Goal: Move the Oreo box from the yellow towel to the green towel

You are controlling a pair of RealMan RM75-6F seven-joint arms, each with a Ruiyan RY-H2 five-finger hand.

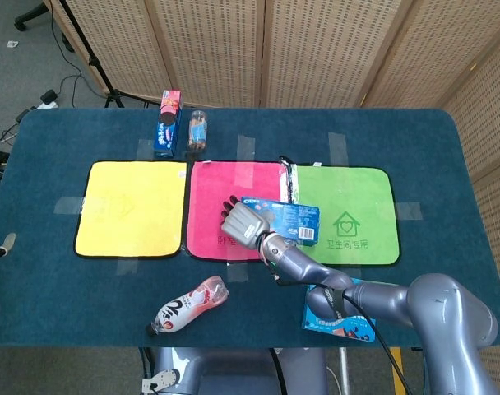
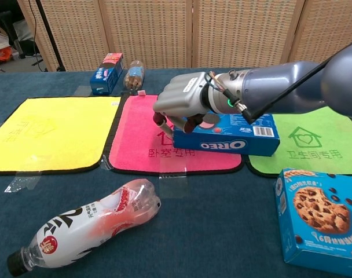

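Observation:
The blue Oreo box (image 1: 293,223) (image 2: 237,134) lies flat across the seam between the pink towel (image 1: 210,193) (image 2: 138,147) and the green towel (image 1: 358,197) (image 2: 318,124), its right end over the green one. My right hand (image 1: 243,222) (image 2: 183,101) sits on the box's left end, fingers curled down over its edge, pushing it to the right. The yellow towel (image 1: 131,206) (image 2: 48,133) at the left has nothing on it. My left hand just shows at the far left edge of the head view.
A plastic drink bottle (image 1: 188,306) (image 2: 89,226) lies on its side in front of the pink towel. A blue cookie box (image 1: 339,321) (image 2: 318,220) lies at the front right. A small blue box (image 1: 166,123) and a small bottle (image 1: 197,130) stand behind the towels.

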